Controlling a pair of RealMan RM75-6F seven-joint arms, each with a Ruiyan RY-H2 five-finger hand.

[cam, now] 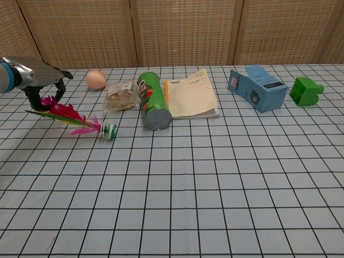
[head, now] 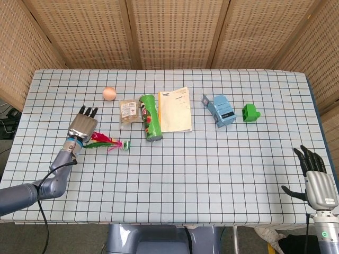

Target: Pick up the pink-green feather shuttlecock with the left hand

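Chest view — left robot hand [cam: 38,86] pinching shuttlecock [cam: 80,122] feathers

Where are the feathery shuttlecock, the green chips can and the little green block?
shuttlecock [cam: 75,119]: chest view, on its pink feathers.
green chips can [cam: 152,100]: chest view, middle of its side.
green block [head: 250,112]: head view, on its top.

At the left edge of the head view, the robot's left hand [head: 82,127] has a flat silver-grey metal back and dark, nearly black fingers. A band with a small blue patch rings the wrist, and behind it runs a smooth grey arm with a thin black cable (looping loosely alongside). In the lower right corner, the right hand [head: 316,182] has the same silver back and black fingers, above a pale grey wrist carrying a small green dot.
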